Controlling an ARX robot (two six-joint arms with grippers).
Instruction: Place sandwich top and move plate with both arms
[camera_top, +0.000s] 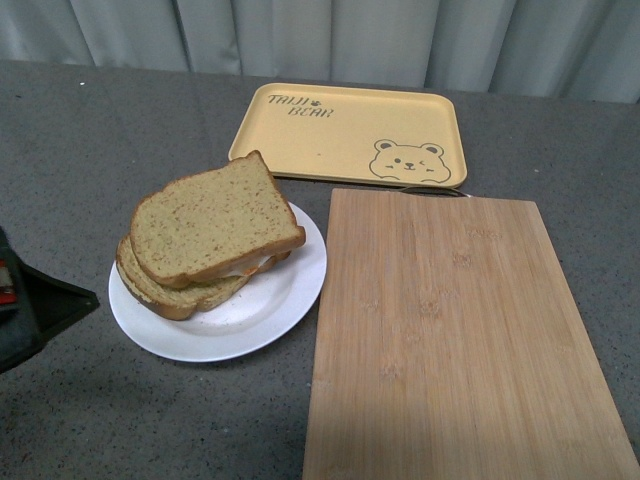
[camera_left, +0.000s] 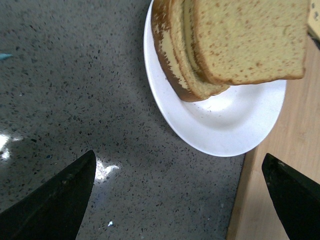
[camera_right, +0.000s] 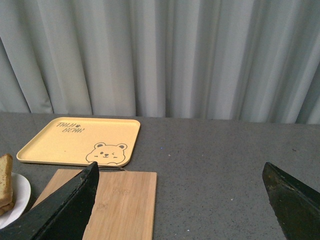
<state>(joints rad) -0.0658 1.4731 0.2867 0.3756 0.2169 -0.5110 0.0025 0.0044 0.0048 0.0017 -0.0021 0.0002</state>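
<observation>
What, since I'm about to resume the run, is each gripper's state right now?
Left gripper: open, jaws wide apart, holding nothing.
Right gripper: open, jaws wide apart, holding nothing.

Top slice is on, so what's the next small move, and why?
Probably ease the left gripper onto the plate rim: the sandwich top already lies on the stack, and neither it nor the right gripper, both open, holds the plate.

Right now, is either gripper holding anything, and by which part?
Nothing is held. The left gripper is open and empty near the plate; the right gripper is open and empty too. The top slice lies free on the sandwich.
</observation>
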